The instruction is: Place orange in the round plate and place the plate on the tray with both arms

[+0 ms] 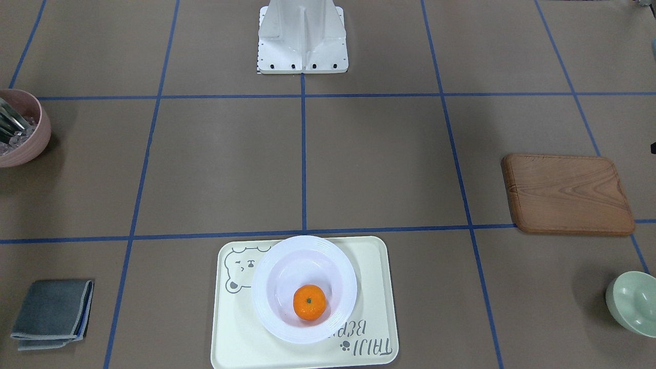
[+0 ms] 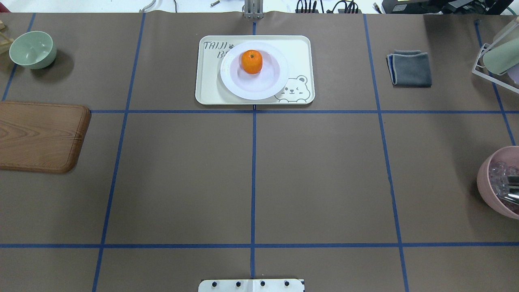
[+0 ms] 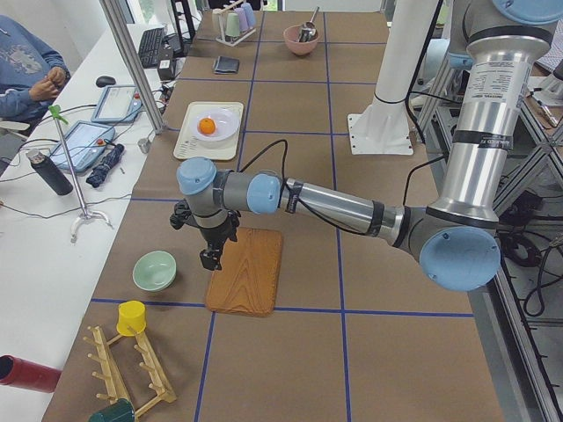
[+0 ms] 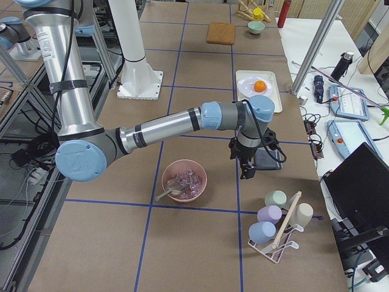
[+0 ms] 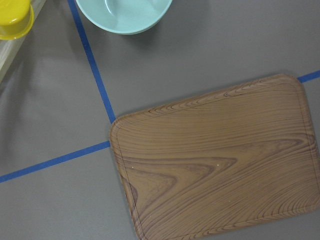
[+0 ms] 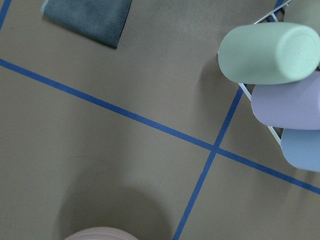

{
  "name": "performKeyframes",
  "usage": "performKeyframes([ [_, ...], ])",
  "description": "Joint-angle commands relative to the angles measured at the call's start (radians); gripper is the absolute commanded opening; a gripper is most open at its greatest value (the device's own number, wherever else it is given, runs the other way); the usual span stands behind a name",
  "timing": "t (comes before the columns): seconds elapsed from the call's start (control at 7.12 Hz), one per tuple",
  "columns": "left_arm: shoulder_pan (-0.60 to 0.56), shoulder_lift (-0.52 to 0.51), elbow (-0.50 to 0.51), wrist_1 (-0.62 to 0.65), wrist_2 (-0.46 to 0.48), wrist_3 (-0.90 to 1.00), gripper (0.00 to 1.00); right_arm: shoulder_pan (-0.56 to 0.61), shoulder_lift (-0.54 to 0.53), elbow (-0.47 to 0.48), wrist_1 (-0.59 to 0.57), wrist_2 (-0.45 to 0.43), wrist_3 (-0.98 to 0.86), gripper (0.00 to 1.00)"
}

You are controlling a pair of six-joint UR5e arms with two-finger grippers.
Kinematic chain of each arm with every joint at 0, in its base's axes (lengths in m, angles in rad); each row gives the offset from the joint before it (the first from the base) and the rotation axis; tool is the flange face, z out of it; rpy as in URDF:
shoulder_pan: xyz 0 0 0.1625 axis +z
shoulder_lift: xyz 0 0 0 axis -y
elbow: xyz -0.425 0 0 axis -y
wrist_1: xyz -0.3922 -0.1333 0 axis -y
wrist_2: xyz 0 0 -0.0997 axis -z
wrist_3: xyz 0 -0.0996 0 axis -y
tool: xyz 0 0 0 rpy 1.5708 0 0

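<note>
The orange lies inside the round plate. The plate stands on the tray at the table's far middle. Neither arm shows in the overhead or front views. In the left side view my left gripper hangs above the far edge of the wooden board, far from the tray. My right gripper in the right side view hovers over the table between the pink bowl and the grey cloth. Both grippers are open.
A wooden board and a pale green bowl lie on the left side. A grey cloth, a pink bowl with cutlery and a cup rack are on the right. A person sits at the side bench.
</note>
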Motion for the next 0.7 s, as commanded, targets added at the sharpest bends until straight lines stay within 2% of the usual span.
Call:
performKeyframes([
  [0.0,-0.024,0.077,-0.005,-0.071,-0.001,-0.007,0.97,0.000,-0.003,0.002,-0.001,0.002,0.006,1.00],
  [0.56,-0.037,0.108,-0.027,-0.074,-0.002,-0.034,0.98,0.000,-0.004,0.008,-0.003,0.011,0.006,1.00],
])
